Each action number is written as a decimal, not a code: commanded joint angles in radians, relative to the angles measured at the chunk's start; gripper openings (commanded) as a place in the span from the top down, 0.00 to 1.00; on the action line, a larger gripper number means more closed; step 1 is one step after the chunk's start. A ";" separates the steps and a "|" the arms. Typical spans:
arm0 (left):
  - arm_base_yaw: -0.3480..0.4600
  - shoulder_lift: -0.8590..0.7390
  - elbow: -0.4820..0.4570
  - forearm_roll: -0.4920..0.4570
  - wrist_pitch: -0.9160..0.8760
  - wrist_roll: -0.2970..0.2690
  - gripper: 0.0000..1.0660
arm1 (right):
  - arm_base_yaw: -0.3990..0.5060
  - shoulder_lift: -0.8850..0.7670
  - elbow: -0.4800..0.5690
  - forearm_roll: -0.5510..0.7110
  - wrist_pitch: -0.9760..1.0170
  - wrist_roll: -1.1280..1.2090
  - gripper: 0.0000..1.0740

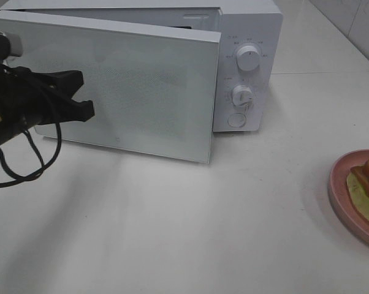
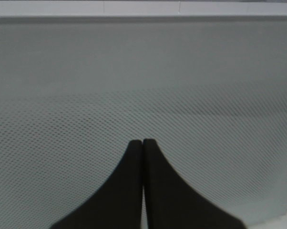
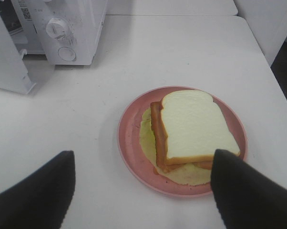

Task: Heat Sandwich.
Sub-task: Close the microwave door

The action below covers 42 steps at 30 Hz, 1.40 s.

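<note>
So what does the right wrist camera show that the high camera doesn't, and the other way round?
Only the right wrist view shows the whole sandwich on its pink plate, with the right gripper open above the near rim. Only the high view shows the left gripper, shut, at the microwave door. Both share the microwave's two knobs and the white table.

Microwave (image 1: 246, 37) at top of the exterior view: white casing, smooth, plastic-looking knobs. Door (image 1: 129, 79) panel glossy with a fine dotted mesh. Table (image 1: 172, 233): white, smooth, low sheen. Plate (image 3: 134, 143), centre of the right wrist view: pink, matt. Sandwich (image 3: 193, 126) bread pale, soft, finely pored. Left gripper (image 1: 74, 95) fingers: black, matt, plastic-looking.
</note>
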 commanded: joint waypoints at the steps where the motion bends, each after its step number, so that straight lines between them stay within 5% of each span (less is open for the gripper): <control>1: -0.076 0.030 -0.051 -0.098 0.009 0.066 1.00 | -0.007 -0.027 0.001 -0.003 -0.006 -0.003 0.30; 19: -0.252 0.144 -0.331 -0.367 0.163 0.257 1.00 | -0.007 -0.027 0.001 -0.003 -0.006 -0.003 0.30; 35: -0.269 0.251 -0.523 -0.452 0.239 0.267 1.00 | -0.007 -0.027 0.001 -0.003 -0.006 -0.003 0.30; 42: -0.265 0.312 -0.642 -0.585 0.276 0.386 1.00 | -0.007 -0.027 0.001 -0.003 -0.006 -0.003 0.30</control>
